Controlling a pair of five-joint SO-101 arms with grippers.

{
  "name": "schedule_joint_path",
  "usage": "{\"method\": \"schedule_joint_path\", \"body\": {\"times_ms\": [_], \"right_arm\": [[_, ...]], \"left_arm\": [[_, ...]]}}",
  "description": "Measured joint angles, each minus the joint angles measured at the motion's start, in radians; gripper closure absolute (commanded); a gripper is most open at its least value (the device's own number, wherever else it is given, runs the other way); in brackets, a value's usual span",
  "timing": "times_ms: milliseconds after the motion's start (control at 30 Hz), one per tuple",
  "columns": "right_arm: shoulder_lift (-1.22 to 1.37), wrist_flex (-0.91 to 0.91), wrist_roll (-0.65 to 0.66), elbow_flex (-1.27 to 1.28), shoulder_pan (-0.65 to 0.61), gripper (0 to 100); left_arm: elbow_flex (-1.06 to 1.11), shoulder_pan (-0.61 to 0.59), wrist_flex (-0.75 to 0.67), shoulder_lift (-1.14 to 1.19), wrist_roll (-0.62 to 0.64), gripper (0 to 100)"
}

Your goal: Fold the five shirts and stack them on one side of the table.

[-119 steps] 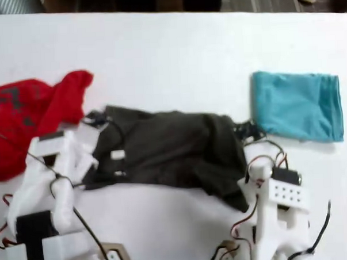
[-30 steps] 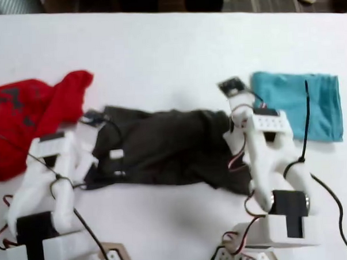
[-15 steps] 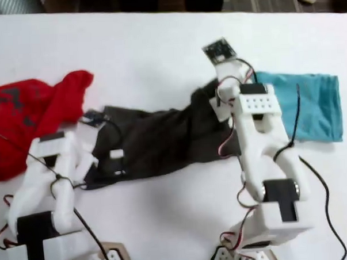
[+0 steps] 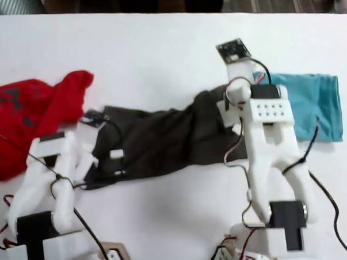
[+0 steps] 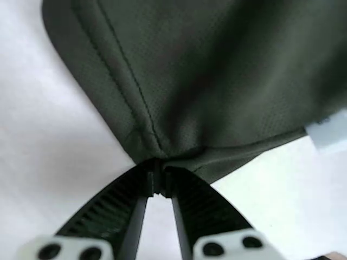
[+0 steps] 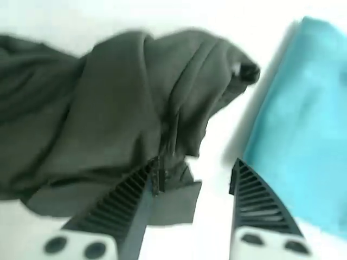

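Looking down on the white table (image 4: pixel 158 44), we see a crumpled red shirt (image 4: pixel 29 119) at nine o'clock and a folded teal shirt (image 4: pixel 313 106) at about two o'clock. The dark shirt (image 4: pixel 174 138) lies between them, near the middle. The red one sits just beside its nine o'clock end and the teal one just beside its three o'clock end, so it has neighbours close at both ends. The right arm (image 4: pixel 272 148) reaches up from six o'clock and covers the gap between the dark and teal cloth, so we cannot tell there whether the two touch. The left arm (image 4: pixel 49 181) stands at seven o'clock, over the near corner of the dark shirt. The dark shirt's long axis runs roughly from nine to three o'clock. Its three o'clock end is bunched into folds that rise toward one o'clock. The left gripper (image 5: pixel 158 181) is clamped tight on a stitched hem corner of the dark shirt. The right gripper (image 6: pixel 195 179) stands spread wide, one finger (image 6: pixel 149 184) against the shirt's rumpled edge and the other over bare table next to the teal shirt.
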Motion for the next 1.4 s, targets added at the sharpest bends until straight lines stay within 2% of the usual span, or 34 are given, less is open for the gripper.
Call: {"method": "schedule_joint_path", "body": {"times_ms": [133, 333, 433, 667, 967, 1400], "right_arm": [[-0.046, -0.012, 0.057, 0.133, 0.000, 80.3], [-0.049, -0.213, 0.250, 0.330, 0.051, 80.4], [-0.049, -0.293, 0.287, 0.345, 0.104, 80.4], [-0.049, -0.325, 0.298, 0.354, 0.137, 80.4], [-0.049, -0.247, 0.298, 0.382, 0.098, 80.4], [0.052, -0.365, 0.298, 0.450, 0.081, 81.7]], "left_arm": [[0.000, 0.000, 0.000, 0.000, 0.000, 97], [0.000, 0.000, 0.000, 0.000, 0.000, 97], [0.000, 0.000, 0.000, 0.000, 0.000, 97], [0.000, 0.000, 0.000, 0.000, 0.000, 97], [0.000, 0.000, 0.000, 0.000, 0.000, 97], [0.000, 0.000, 0.000, 0.000, 0.000, 97]]}}
